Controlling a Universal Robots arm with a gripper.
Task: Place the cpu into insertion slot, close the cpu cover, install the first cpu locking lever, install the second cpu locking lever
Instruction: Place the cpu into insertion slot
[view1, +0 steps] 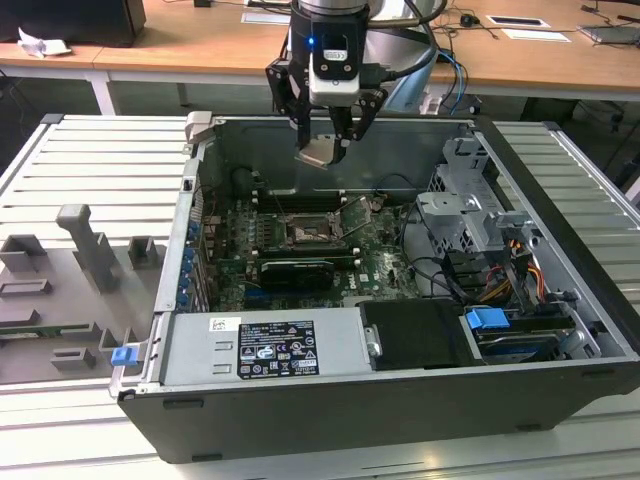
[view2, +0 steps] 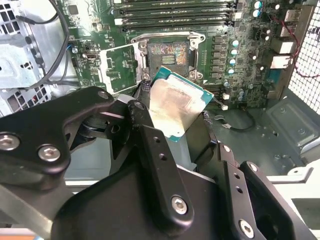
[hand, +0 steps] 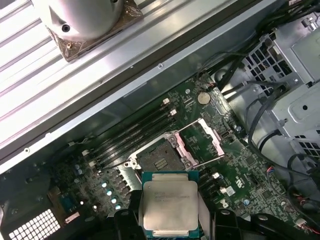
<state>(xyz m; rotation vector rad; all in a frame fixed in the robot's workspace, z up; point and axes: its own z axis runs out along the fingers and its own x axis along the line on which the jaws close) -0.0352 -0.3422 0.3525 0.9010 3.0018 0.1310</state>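
One cpu (hand: 169, 205) pinched in the jaws of the gripper (view1: 326, 140), over the computer case (view1: 300, 425). Inside, open insertion slot (hand: 160, 159) beside lifted cpu cover (view2: 118, 48).

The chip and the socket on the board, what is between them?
Just air, in the exterior view: the claw holds the chip above the open socket.

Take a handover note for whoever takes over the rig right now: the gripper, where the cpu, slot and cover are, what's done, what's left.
Gripper: shut on the cpu, holding it in the air over the open case.
Slot: empty, contacts exposed.
Cover: swung open beside the slot.
Done: cpu is picked up.
Left: cpu not yet in the slot, cover not yet closed, neither locking step done.
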